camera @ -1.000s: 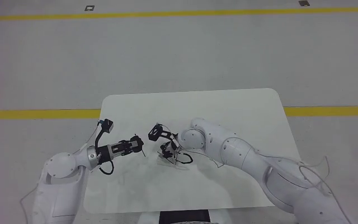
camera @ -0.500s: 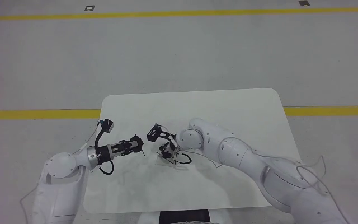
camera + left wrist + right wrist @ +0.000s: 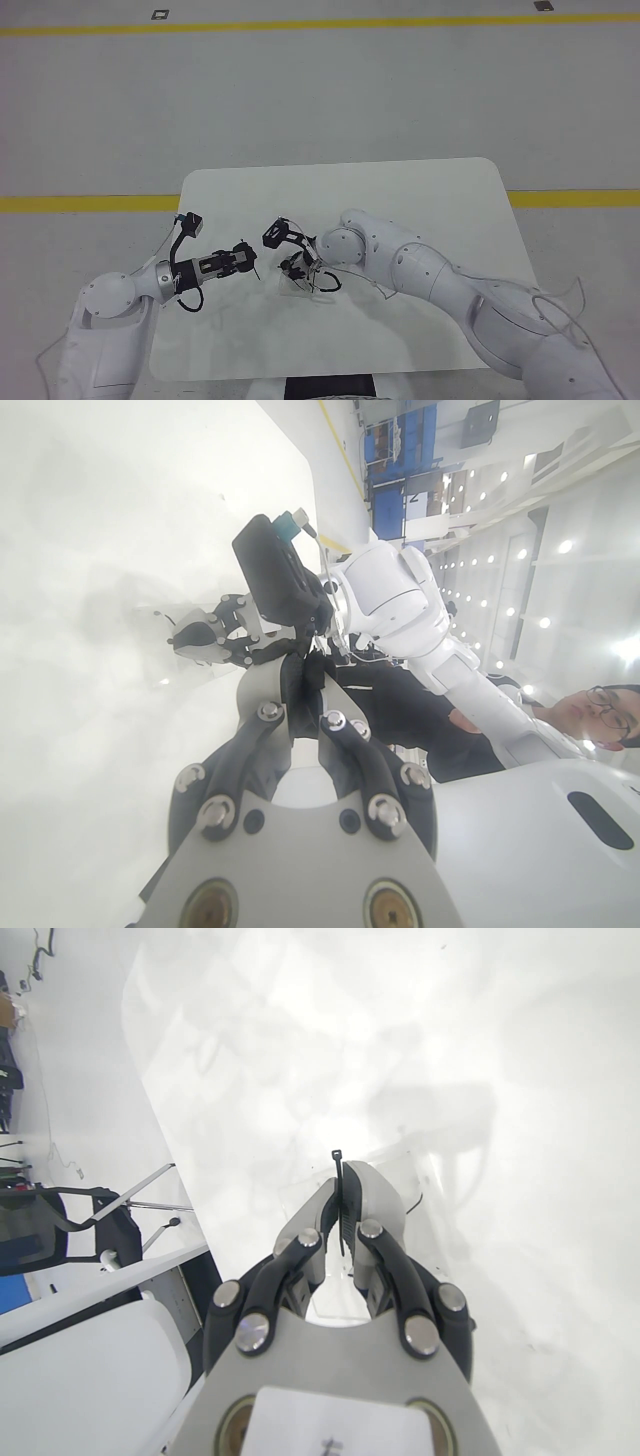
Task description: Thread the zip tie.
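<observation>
My right gripper (image 3: 342, 1185) is shut on a thin black zip tie (image 3: 341, 1208). The tie's square head (image 3: 336, 1155) sticks out past the fingertips, and its strap runs back between the pads. From above, the right gripper (image 3: 296, 267) sits near the table's middle front, and its own black cable curls in a loop behind it. My left gripper (image 3: 251, 263) hovers a short way to its left, pointing at it, apart from the tie. Its fingers (image 3: 295, 670) are shut with another thin black zip tie between them, and the right gripper (image 3: 175, 642) shows just beyond them.
A small clear plastic sheet (image 3: 400, 1163) lies on the white table (image 3: 420, 190) under the right gripper. The table's front edge (image 3: 150, 1098) runs close by, with floor and a chair beyond it.
The right gripper has shifted slightly left and away from the table's front edge, carrying the zip tie along. The left arm has stayed still.
</observation>
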Tool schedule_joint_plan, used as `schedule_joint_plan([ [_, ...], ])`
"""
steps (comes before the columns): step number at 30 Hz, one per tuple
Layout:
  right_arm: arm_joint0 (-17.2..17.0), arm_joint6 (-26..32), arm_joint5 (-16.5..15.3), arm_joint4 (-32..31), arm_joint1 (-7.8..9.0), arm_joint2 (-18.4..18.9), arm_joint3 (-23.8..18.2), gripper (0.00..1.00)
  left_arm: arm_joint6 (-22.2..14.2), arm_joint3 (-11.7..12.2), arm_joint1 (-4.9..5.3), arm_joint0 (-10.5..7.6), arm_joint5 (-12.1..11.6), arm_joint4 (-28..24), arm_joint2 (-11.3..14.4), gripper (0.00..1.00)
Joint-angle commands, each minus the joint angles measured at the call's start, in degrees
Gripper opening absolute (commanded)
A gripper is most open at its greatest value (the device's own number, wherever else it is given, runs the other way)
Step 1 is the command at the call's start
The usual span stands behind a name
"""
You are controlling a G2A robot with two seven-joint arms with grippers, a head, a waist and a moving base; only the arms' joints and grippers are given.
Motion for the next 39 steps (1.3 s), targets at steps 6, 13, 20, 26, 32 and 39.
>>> schedule_joint_plan([
  [6, -0.28, -3.45, 0.00, 3.59, 4.39, 2.12, -5.07, 0.00, 0.00, 0.00, 0.00, 0.00, 0.00, 0.00, 0.00, 0.00],
  [13, -2.89, -7.81, 0.00, 6.95, 10.67, 6.16, -11.62, 0.00, 0.00, 0.00, 0.00, 0.00, 0.00, 0.00, 0.00, 0.00],
  [20, -8.07, -12.57, 0.00, 10.86, 17.39, 12.13, -20.05, 0.00, 0.00, 0.00, 0.00, 0.00, 0.00, 0.00, 0.00, 0.00],
  [26, -13.07, -15.52, 0.00, 13.10, 22.02, 17.51, -26.67, 0.00, 0.00, 0.00, 0.00, 0.00, 0.00, 0.00, 0.00, 0.00],
  [32, -14.17, -15.96, 0.00, 13.44, 22.93, 18.71, -28.02, 0.00, 0.00, 0.00, 0.00, 0.00, 0.00, 0.00, 0.00, 0.00],
  [39, -14.17, -15.96, 0.00, 13.44, 22.93, 18.71, -28.02, 0.00, 0.00, 0.00, 0.00, 0.00, 0.00, 0.00, 0.00, 0.00],
])
